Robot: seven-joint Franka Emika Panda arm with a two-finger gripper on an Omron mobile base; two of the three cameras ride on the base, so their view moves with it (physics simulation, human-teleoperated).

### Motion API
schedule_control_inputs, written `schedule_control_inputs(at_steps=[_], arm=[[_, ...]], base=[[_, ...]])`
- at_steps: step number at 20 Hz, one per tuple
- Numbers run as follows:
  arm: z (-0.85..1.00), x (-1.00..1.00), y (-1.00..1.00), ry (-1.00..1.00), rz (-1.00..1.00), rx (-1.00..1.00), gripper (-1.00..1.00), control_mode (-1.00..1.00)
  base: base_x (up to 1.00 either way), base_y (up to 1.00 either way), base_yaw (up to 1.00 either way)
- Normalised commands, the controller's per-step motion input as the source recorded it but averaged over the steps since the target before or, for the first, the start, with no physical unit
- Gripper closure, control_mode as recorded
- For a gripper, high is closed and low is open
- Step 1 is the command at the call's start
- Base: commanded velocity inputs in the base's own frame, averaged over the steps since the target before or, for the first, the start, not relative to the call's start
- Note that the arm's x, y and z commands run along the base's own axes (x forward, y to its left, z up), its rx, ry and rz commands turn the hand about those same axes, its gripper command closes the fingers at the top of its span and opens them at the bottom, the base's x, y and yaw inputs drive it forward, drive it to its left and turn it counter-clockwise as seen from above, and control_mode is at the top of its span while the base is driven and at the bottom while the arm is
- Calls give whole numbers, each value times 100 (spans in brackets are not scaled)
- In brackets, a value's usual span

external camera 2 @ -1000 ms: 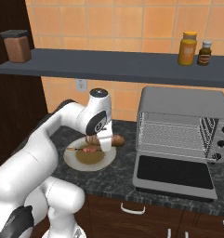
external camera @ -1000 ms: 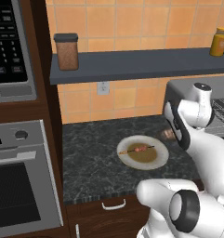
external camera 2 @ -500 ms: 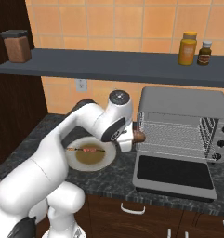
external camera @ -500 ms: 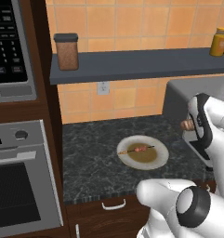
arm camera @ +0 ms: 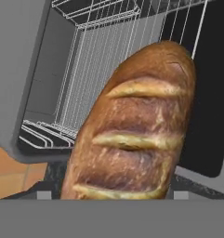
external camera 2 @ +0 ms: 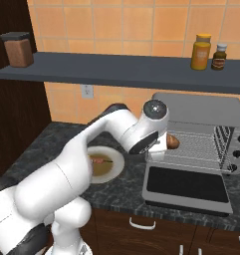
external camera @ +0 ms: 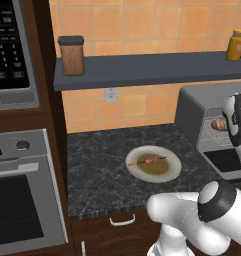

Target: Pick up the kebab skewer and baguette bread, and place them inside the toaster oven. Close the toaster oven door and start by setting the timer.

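Here the gripper (external camera 2: 164, 144) holds the bread (arm camera: 132, 130) between wide-set fingers, its free end pointing sideways across the open front of the oven. The skewer (external camera: 148, 161) lies well behind, on the plate (external camera: 172, 172).

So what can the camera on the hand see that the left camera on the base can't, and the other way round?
The hand view alone shows the baguette bread close up, with its slashed crust, and the wire rack deep inside the toaster oven. The left base view alone shows the kebab skewer lying on a plate, the jar on the shelf and the wall oven. Both show the baguette bread at the toaster oven's open front.
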Motion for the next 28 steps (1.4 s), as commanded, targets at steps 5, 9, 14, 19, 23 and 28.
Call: schedule_control_inputs(at_steps=[5, 9, 14, 19, 23, 28], arm=[[-9, 26, -70, -4, 1, 0, 100, -100], [-1, 30, -62, 0, 1, 0, 100, -100], [0, 23, -49, 0, 0, -2, 100, -100], [-11, 50, -14, 0, 0, -5, 100, -100], [-17, 35, -12, 0, 0, -1, 100, -100], [-18, 29, -3, 0, 0, -2, 100, -100]], base=[[0, 0, 0], [0, 0, 0], [0, 0, 0], [0, 0, 0], [0, 0, 0], [0, 0, 0]])
